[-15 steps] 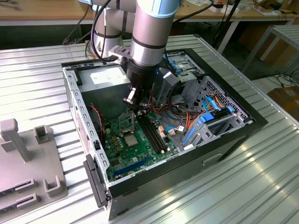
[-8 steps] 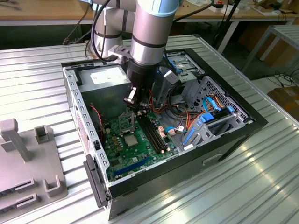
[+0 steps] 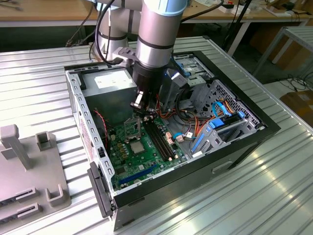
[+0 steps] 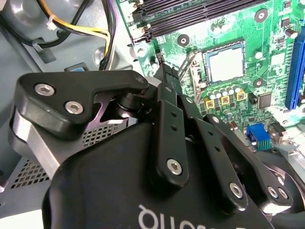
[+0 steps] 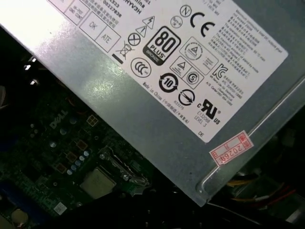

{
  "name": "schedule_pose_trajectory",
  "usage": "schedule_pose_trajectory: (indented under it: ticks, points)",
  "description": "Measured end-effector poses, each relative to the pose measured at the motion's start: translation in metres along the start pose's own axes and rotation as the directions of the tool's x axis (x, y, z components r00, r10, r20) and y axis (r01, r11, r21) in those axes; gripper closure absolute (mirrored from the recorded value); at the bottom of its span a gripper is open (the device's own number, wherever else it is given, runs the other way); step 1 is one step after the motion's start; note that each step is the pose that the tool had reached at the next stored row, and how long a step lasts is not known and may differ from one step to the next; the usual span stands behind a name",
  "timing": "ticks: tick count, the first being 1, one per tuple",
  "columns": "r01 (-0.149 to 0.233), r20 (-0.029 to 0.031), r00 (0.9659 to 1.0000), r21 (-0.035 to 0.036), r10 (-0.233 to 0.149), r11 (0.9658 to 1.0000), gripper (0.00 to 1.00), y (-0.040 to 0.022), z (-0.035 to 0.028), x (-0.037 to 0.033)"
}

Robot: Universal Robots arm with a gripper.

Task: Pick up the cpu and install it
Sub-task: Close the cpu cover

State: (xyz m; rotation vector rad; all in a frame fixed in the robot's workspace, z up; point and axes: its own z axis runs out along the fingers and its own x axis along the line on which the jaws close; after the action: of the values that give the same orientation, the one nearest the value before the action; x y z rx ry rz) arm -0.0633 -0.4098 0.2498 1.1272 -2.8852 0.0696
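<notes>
1. The fingers [image 4: 167,109] are sitting together in the second wrist view, narrowing to one black tip with nothing showing between them.
2. The gripper [image 3: 138,101] is hanging inside the open computer case [image 3: 244,137], just beside the grey power supply box [image 3: 110,88] and level with the box's side face.
3. The cpu [image 3: 136,147] is lying flat in its socket on the green motherboard [image 3: 146,161], silver-grey top facing up, near the power supply box and below it in the exterior view.
4. The cpu is lying apart from the gripper. In the exterior view it is sitting lower than the fingertips and nearer the camera, with the socket's raised metal frame [image 3: 132,126] standing between it and the power supply box.
5. In the second wrist view the cpu [image 4: 224,63] is showing beyond the fingertips and off to one side of them, with the socket's raised metal frame between them.
6. In the first wrist view the labelled face of the power supply box [image 5: 157,81] is running across the picture. The cpu [image 5: 97,182] is sitting just past the box's edge on the dim board.
7. The black memory slots [image 3: 159,139] are running alongside the socket, on the side away from the power supply box.
8. The case is resting on a ribbed metal table [image 3: 39,73], and a grey holder fixture [image 3: 29,166] is standing well apart from the power supply box, toward the exterior view's left.
</notes>
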Motion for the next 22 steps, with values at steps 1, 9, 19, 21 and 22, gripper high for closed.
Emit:
schedule_pose_trajectory:
  ticks: [1, 9, 19, 21, 22]
  points:
    - [0.006, 0.0001, 1.0000, 0.0003, -0.006, 1.0000, 0.89, 0.0004, -0.0005, 0.0005]
    - [0.030, 0.0012, 0.9995, 0.0012, -0.030, 0.9995, 0.89, 0.0021, -0.0026, 0.0025]
    - [0.034, 0.0020, 0.9994, 0.0007, -0.034, 0.9994, 0.89, 0.0027, -0.0041, 0.0033]
    - [0.034, 0.0021, 0.9994, 0.0006, -0.034, 0.9994, 0.89, 0.0026, -0.0042, 0.0035]
    - [0.034, 0.0024, 0.9994, 0.0001, -0.034, 0.9994, 0.89, 0.0025, -0.0042, 0.0036]
